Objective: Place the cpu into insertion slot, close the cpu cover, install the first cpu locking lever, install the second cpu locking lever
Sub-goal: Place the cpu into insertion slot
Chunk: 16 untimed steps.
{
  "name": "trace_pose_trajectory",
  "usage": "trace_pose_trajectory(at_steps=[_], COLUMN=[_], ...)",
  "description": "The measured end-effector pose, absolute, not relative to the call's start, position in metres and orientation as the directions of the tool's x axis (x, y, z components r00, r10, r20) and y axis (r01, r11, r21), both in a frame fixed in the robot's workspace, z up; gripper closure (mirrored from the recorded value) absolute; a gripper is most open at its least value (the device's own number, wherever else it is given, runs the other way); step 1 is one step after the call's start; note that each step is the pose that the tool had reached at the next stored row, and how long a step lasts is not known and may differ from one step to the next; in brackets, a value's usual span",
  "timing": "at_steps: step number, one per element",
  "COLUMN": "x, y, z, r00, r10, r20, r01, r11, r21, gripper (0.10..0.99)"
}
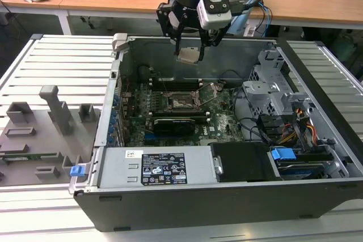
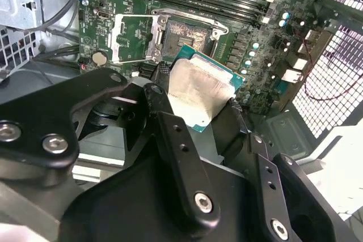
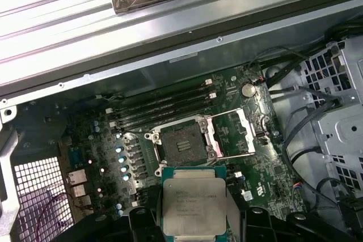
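My gripper hangs above the open computer case, shut on the cpu, a flat square chip with a pale metal top. In the first wrist view the cpu sits level between the black fingers. Below it on the green board lies the insertion slot, bare, with its dark pin field showing. The cpu cover is swung open and lies beside the slot. The chip is held above the board, off to one side of the slot.
Memory slots run along one side of the socket. A long black expansion card lies on the near side. A labelled power supply fills the case's front, a drive cage with cables its right. Grey fixtures stand outside at the exterior view's left.
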<state>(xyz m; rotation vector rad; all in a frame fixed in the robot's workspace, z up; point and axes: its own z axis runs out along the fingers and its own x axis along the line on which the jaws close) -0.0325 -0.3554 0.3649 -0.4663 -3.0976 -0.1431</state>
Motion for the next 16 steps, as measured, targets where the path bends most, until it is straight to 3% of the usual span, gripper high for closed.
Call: trace_pose_trajectory(at_steps=[16], x=[-0.0324], y=[-0.3555], z=[0.3641], r00=[-0.917], r10=[0.399], r20=[0.019], r01=[0.399], r11=[0.912], r21=[0.089], gripper=[0.545])
